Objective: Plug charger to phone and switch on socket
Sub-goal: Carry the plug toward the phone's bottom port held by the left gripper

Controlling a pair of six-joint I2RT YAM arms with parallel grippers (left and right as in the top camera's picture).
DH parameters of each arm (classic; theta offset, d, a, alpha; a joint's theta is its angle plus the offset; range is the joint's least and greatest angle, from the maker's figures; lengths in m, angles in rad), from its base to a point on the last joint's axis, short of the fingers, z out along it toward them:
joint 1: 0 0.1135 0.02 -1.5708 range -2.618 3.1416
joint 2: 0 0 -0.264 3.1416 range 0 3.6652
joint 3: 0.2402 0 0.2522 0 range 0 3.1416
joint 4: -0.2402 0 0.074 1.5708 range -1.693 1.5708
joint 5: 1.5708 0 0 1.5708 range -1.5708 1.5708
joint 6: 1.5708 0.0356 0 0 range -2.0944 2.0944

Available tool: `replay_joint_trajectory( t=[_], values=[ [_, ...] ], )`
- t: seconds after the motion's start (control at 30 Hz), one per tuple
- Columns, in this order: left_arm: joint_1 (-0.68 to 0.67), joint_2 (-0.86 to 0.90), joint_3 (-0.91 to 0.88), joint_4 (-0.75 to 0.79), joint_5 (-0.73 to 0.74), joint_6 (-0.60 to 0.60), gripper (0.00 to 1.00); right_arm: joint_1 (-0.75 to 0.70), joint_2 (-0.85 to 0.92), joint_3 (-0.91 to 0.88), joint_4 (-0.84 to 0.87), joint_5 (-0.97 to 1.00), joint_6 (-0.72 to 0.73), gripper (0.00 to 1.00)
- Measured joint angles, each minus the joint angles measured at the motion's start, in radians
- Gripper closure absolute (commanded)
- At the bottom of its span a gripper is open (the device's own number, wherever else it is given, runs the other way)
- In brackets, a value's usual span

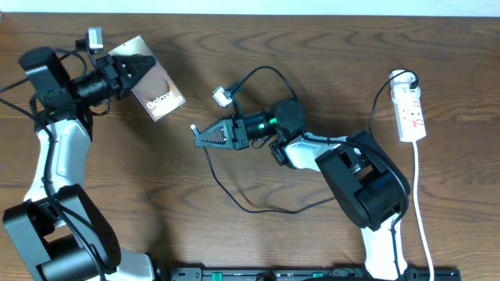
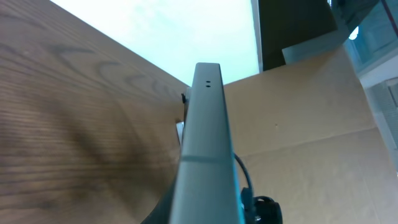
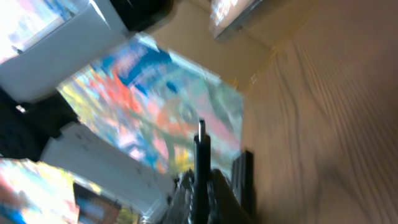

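1. From overhead, the left gripper (image 1: 134, 72) is clamped on one end of the phone (image 1: 160, 94), which juts out past its fingertips with the "Galaxy" end farthest from the hand.
2. The left wrist camera shows only the phone's (image 2: 204, 143) thin edge, end-on.
3. The right gripper (image 1: 201, 134) is pinched narrow on the charger (image 1: 248, 209), whose cable trails back under its arm.
4. The right wrist view is blurred, but the plug tip (image 3: 200, 138) pokes out ahead of the fingers.
5. The socket (image 1: 411, 109) appears only from overhead, well behind the right hand.
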State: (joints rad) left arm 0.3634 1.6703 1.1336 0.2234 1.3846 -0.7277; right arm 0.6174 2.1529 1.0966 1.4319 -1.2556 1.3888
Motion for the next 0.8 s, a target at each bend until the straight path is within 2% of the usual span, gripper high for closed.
replay_joint_trajectory(
  t=[0.37, 0.8],
  values=[
    [-0.099, 0.0, 0.0, 0.058, 0.0, -0.062, 0.92, 0.0, 0.0, 0.0, 0.063, 0.046, 0.106, 0.99],
    [-0.106, 0.0, 0.0, 0.058, 0.033, -0.084, 0.93, 0.0, 0.0, 0.0, 0.076, 0.061, 0.121, 0.99]
  ],
)
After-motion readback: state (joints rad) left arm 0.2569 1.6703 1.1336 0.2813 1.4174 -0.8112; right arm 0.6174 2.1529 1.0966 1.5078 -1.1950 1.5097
